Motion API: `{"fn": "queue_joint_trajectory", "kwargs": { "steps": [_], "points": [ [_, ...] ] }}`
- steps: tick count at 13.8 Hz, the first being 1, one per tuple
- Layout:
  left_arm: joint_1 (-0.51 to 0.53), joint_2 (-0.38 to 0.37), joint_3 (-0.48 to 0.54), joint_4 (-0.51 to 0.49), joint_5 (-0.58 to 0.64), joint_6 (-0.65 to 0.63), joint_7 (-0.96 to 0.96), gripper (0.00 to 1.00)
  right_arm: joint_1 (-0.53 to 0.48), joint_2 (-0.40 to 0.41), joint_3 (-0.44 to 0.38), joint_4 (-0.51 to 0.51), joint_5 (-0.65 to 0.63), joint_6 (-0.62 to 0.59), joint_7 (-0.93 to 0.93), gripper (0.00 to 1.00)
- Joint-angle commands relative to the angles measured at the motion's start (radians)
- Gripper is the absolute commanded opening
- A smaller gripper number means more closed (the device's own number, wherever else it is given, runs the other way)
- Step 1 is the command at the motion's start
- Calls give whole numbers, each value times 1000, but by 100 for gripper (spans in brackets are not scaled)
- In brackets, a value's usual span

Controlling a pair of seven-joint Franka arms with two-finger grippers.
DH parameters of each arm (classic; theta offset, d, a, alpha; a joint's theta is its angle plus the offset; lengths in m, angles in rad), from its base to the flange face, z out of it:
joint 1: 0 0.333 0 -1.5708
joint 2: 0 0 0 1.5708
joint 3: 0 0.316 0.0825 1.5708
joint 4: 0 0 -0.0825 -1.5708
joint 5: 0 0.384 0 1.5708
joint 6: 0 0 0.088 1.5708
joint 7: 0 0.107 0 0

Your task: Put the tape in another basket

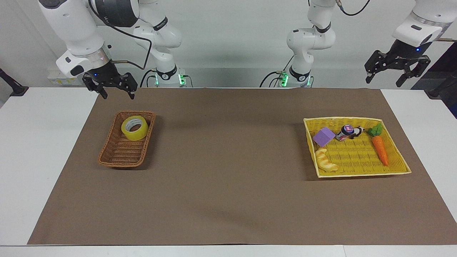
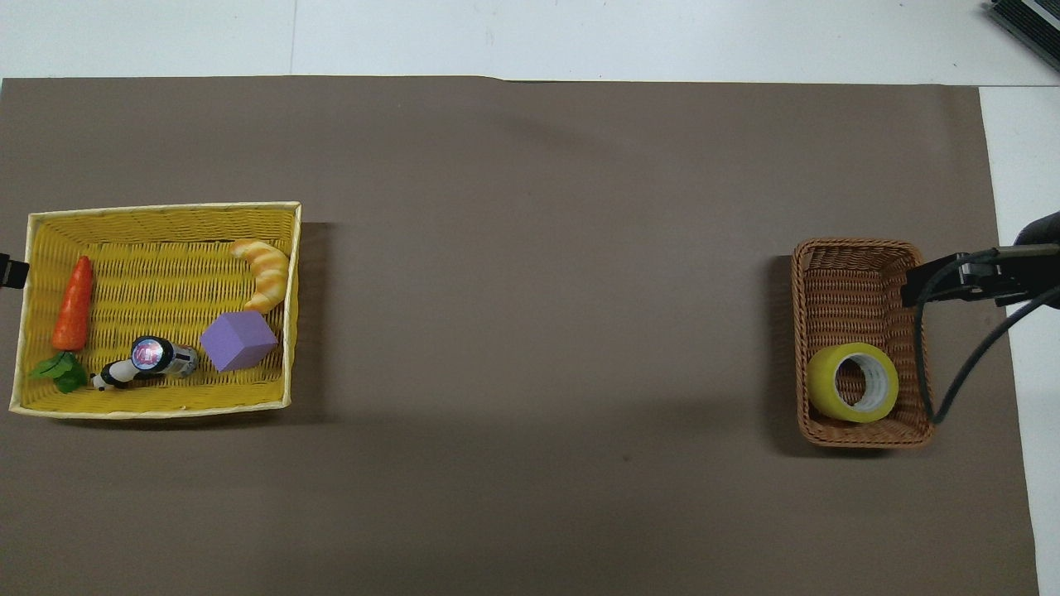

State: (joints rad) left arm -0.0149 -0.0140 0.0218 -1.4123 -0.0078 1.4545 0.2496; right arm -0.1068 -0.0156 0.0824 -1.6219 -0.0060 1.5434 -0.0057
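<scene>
The tape [image 1: 134, 128], a yellow roll with a pale core, lies in the brown woven basket [image 1: 121, 157] at the end nearer to the robots. It also shows in the overhead view [image 2: 853, 382], in the basket [image 2: 857, 273]. My right gripper [image 1: 117, 95] is open and empty, up in the air over the mat by the basket's rim, clear of the tape. Its edge shows in the overhead view [image 2: 940, 276]. My left gripper [image 1: 385, 81] is open and empty. It waits high over the table's edge at the left arm's end.
A wide yellow basket [image 1: 396, 167] at the left arm's end holds a carrot [image 1: 380, 149], a purple block [image 1: 324, 136], a croissant toy [image 1: 325, 160] and a small can [image 1: 345, 132]. A brown mat [image 1: 228, 178] covers the table.
</scene>
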Motion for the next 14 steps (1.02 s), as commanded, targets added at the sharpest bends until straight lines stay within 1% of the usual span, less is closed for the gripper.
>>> {"fn": "queue_joint_trajectory", "kwargs": {
  "steps": [1,5,7,14],
  "points": [
    [15,-15,-13,-10,2,-9,-3,100,-4,6,7,22,18,-19,21,100],
    [15,-15,-11,-10,2,-9,-3,100,4,5,7,36,17,-85,29,100],
    [15,-15,-13,-10,2,-9,-3,100,4,9,8,91,24,-95,52,100],
    [15,-15,-13,-10,2,-9,-3,100,6,3,11,82,24,-89,65,100]
  ]
}}
